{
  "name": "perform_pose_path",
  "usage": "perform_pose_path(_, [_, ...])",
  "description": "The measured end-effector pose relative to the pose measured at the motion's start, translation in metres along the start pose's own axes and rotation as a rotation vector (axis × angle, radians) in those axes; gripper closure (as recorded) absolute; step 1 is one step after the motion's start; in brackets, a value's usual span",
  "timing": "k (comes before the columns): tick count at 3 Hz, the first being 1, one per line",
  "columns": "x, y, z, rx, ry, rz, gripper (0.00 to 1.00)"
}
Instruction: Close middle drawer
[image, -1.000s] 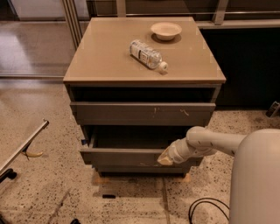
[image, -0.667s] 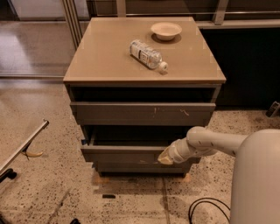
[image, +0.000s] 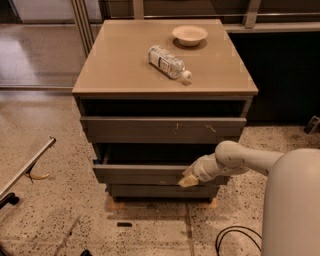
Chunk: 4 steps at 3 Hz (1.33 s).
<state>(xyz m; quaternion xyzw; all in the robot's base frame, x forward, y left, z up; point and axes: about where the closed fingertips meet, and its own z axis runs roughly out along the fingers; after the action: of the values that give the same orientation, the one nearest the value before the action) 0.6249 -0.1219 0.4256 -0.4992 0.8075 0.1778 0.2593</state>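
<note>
The tool (image: 189, 179) is low at the cabinet's near face, its tan tip pressed against the right part of the middle drawer (image: 142, 174). The tool is open. The white arm (image: 235, 161) reaches in from the right, out of the robot's pale body (image: 292, 205) at the near right corner.

The middle drawer is partly open, its slim front standing out nearer than the bottom drawer (image: 160, 191) below it, with a dark gap showing above its edge. Above it the top drawer (image: 150, 129), taller and marked with whitish scratches, also sits a little out.

Up on the counter (image: 120, 65), a plastic water bottle (image: 169, 62) lies on its side, and a small bowl (image: 189, 34) sits just beyond it toward the far edge. A black cable (image: 235, 237) loops on the speckled floor at the near right.
</note>
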Motion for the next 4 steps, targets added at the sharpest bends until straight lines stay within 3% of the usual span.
perform_pose_path(1, [0.0,-0.001,-0.001,0.001,-0.002,0.005,0.0])
perform_pose_path(2, [0.002,0.0,-0.007,-0.004,-0.013,0.013,0.0])
perform_pose_path(4, [0.009,0.017,-0.029,-0.093,-0.071,-0.014,0.0])
